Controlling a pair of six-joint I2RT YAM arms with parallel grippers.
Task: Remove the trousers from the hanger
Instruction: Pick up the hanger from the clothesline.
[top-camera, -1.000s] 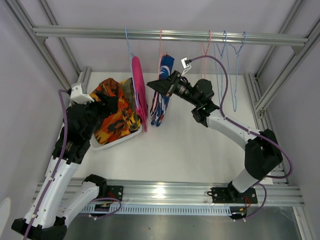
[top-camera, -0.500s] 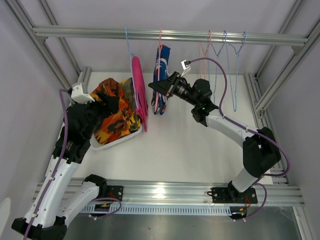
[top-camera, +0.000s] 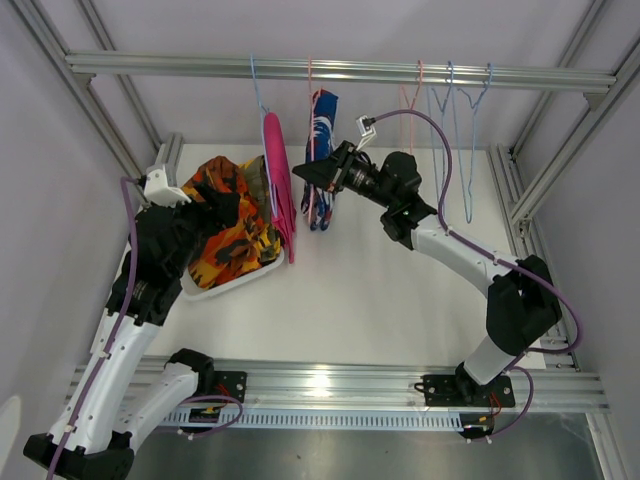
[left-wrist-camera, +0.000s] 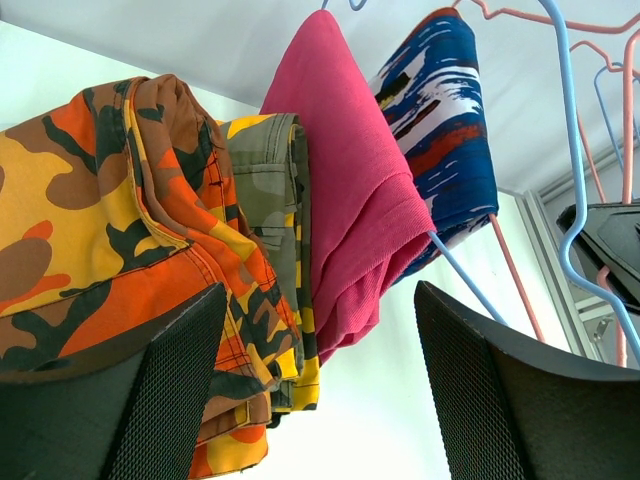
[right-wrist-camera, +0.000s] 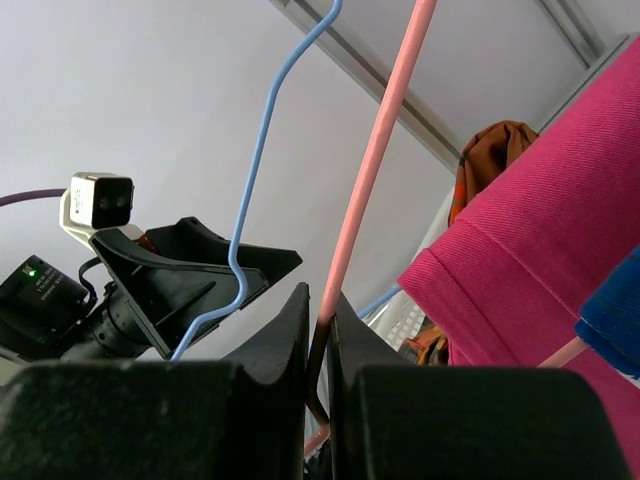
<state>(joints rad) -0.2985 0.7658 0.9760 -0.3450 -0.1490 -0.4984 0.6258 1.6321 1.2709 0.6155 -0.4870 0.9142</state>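
The blue-and-white patterned trousers (top-camera: 323, 150) hang on a pink hanger (top-camera: 310, 120) from the top rail. My right gripper (top-camera: 304, 171) is shut on that hanger's pink wire (right-wrist-camera: 378, 175), which runs up between its jaws. The magenta pink trousers (top-camera: 277, 185) hang on a blue hanger just to the left and also show in the left wrist view (left-wrist-camera: 350, 200). The orange camouflage pair (top-camera: 228, 235) and the yellow-and-dark camouflage pair (left-wrist-camera: 268, 190) lie in a white tray (top-camera: 238, 283). My left gripper (top-camera: 215, 205) is open and empty above the tray. The plain yellow pair is hidden.
Three bare hangers, one pink (top-camera: 412, 100) and two blue (top-camera: 440, 110), hang at the right of the rail (top-camera: 550, 76). Aluminium frame posts stand at the left and right of the white table (top-camera: 380, 290).
My right gripper has pulled the pink hanger with the blue-and-white trousers up and a little to the left, closer to the magenta pair. The left arm has barely moved.
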